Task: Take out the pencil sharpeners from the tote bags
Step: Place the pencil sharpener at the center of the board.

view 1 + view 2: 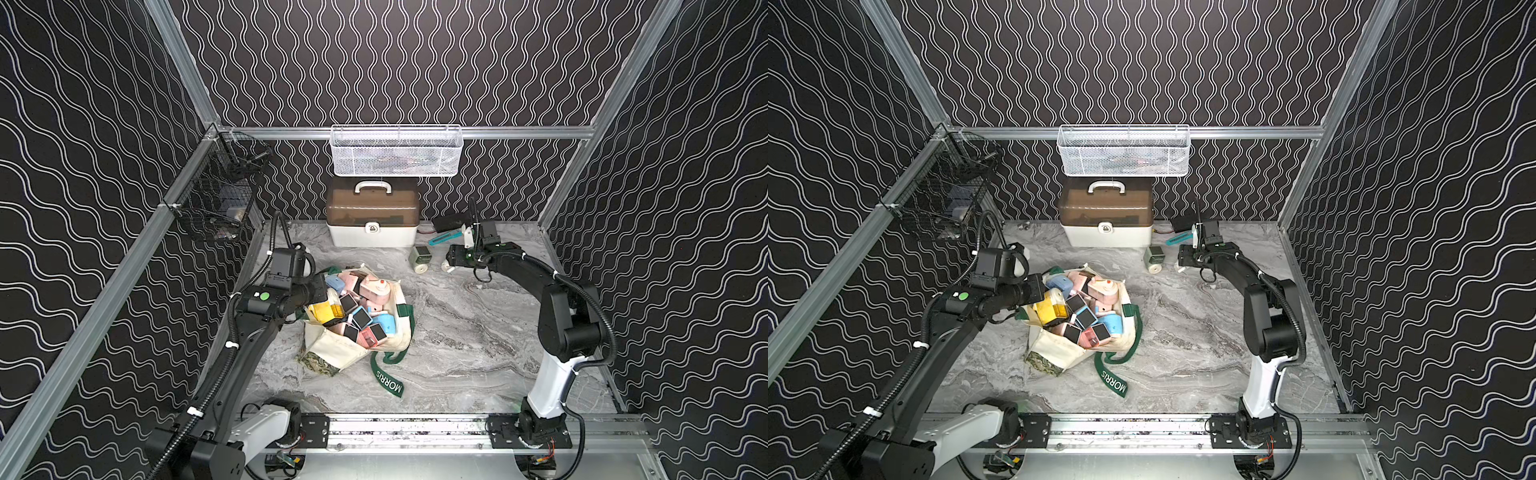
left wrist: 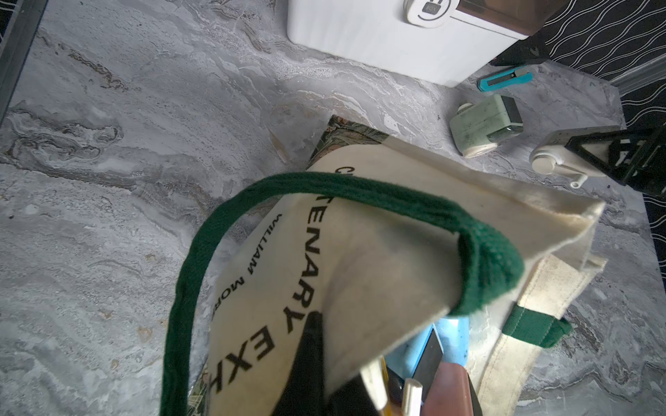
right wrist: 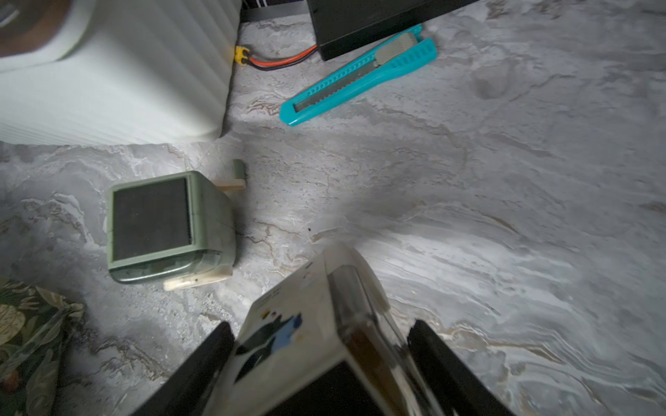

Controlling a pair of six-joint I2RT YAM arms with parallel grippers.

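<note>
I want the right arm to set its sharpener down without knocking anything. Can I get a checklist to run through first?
1. Left gripper shut on tote bag rim: ok.
2. Right gripper jaws around cream sharpener: ok.
3. Cream sharpener apart from green sharpener: ok.
4. Cream sharpener resting on table: cannot tell.
5. Tote bag emptied: not ok, many sharpeners inside.
</note>
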